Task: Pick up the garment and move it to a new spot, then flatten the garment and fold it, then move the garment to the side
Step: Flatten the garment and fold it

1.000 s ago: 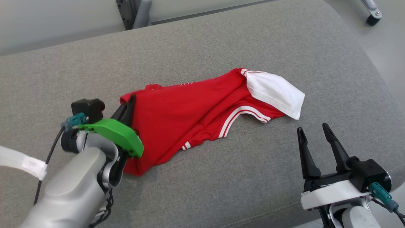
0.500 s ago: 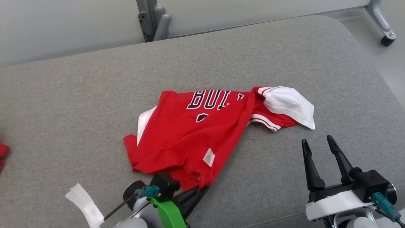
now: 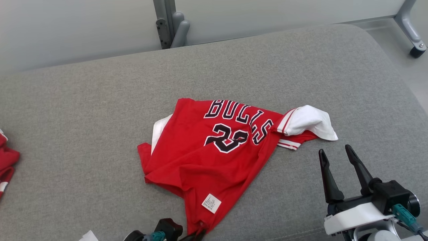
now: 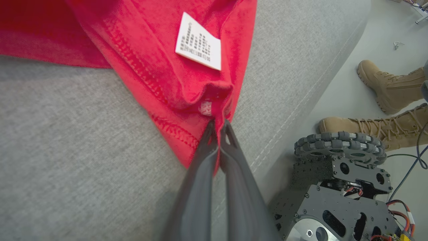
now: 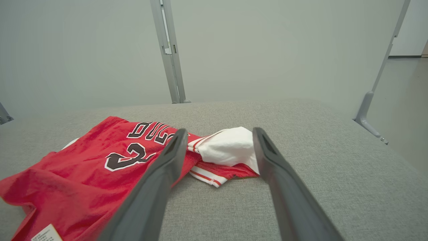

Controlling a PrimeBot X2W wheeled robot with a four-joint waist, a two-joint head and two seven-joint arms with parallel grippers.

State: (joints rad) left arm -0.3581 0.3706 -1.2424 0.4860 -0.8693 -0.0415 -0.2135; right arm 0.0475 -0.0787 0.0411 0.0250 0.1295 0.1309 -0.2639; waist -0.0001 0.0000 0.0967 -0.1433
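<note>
Red Bulls jersey (image 3: 214, 150) spread rumpled near the middle of the grey cushion (image 3: 83, 117), lettering and number 23 facing up, white sleeve (image 3: 309, 122) turned out at its right end. Left gripper (image 4: 218, 129) at the cushion's near edge, fingers pressed together on the jersey's bottom hem, just below the white care label (image 4: 199, 42); hem pinched into a pucker there. Right gripper (image 3: 334, 150) spread wide and empty, well above bare cushion, near the sleeve but apart from it. Second red garment (image 3: 6, 160), possibly another jersey, cut off at the far left. Tan boots (image 4: 391, 85) on the floor beside the robot's wheel (image 4: 341, 145).
</note>
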